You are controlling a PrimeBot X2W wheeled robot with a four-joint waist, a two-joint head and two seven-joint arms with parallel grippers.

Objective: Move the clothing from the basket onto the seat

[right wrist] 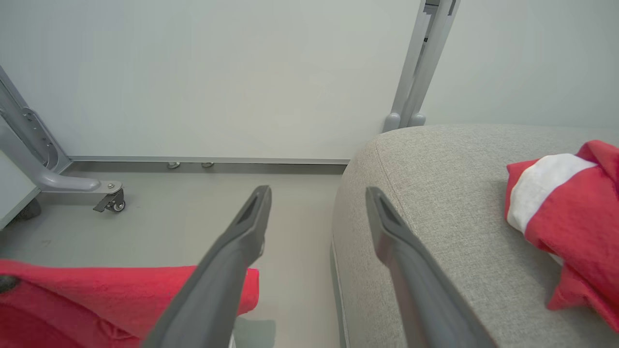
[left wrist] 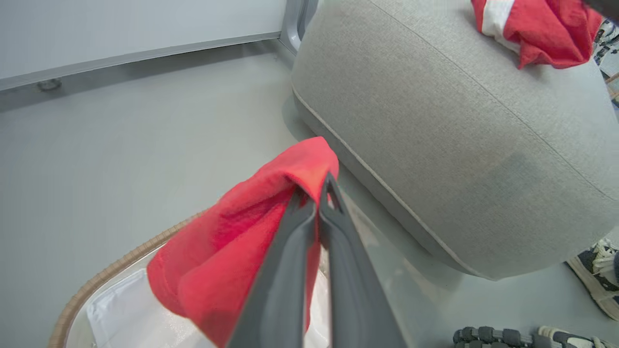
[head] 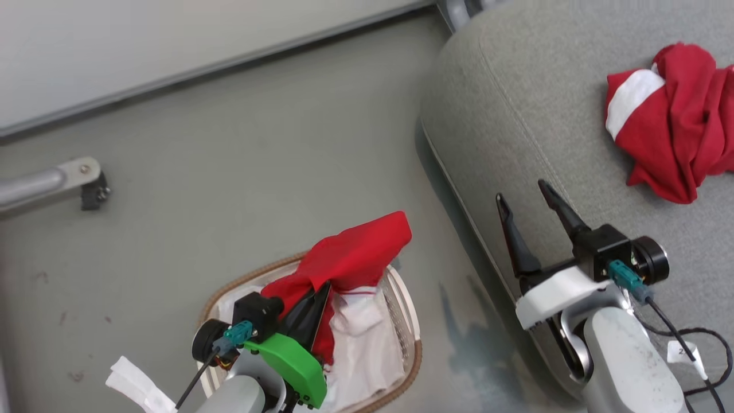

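Observation:
A red garment hangs lifted above the basket, with my left gripper shut on its fabric. Seen from the left wrist, the red cloth drapes over the closed fingers, above the woven rim. A second red garment with a white band lies crumpled on the grey seat. My right gripper stands open over the seat's left edge, holding nothing. The right wrist view shows its spread fingers, the seat and the striped garment.
The white liner fills the basket. A grey metal leg with a caster stands on the floor at left, a wall panel behind. Shoes show by the seat's base. A black cable trails over the seat near my right arm.

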